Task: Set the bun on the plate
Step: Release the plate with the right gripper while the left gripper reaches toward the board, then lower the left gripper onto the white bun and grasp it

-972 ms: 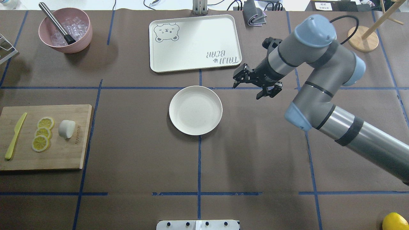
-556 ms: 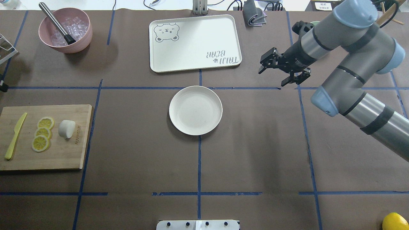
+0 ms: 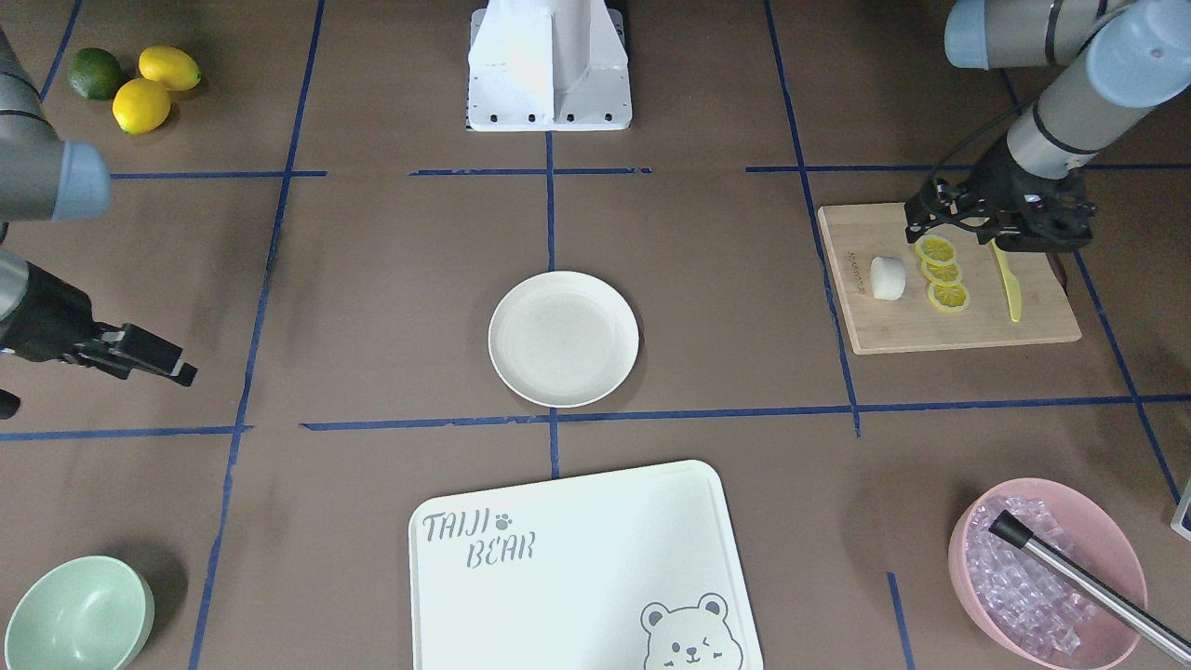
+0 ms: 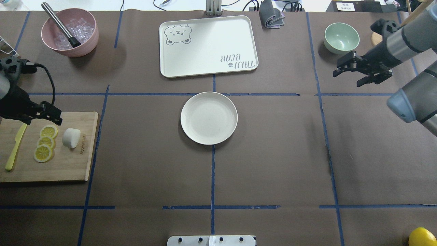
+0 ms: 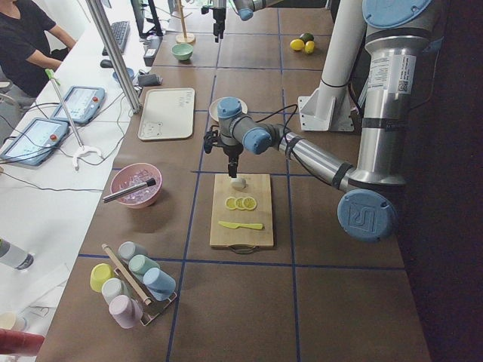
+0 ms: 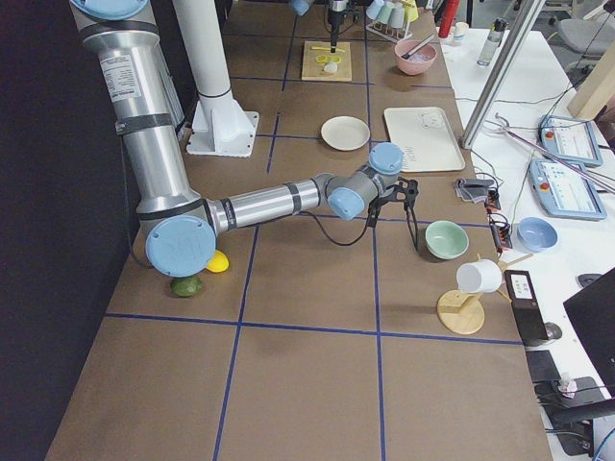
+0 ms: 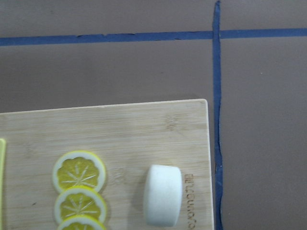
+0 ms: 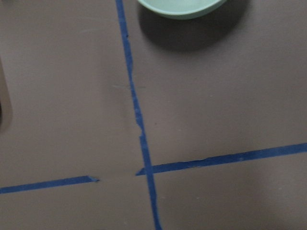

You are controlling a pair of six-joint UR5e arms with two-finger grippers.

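The white bun [image 4: 71, 138] [image 3: 888, 277] lies on a wooden cutting board [image 4: 68, 164], beside the lemon slices [image 4: 46, 141]. In the left wrist view the bun [image 7: 162, 195] sits low, right of centre. My left gripper [image 4: 51, 115] [image 3: 996, 233] hovers over the board's far left part, up-left of the bun and apart from it, open and holding nothing. The round cream plate [image 4: 209, 118] [image 3: 564, 338] sits bare at the table's middle. My right gripper [image 4: 347, 78] is open and empty, far right, near the green bowl [image 4: 341, 37].
A yellow knife [image 4: 15, 147] lies at the board's left. A pink bowl [image 4: 70, 32] with ice and a metal tool stands far left; the bear-printed tray [image 4: 208, 46] is beyond the plate. Lemons [image 3: 140, 88] lie near the robot's base. A person [image 5: 30, 38] sits at the side.
My right arm has pulled back from beside the plate to the far right, uncovering the green bowl. My left arm has come in over the cutting board. Bun and plate have not moved.
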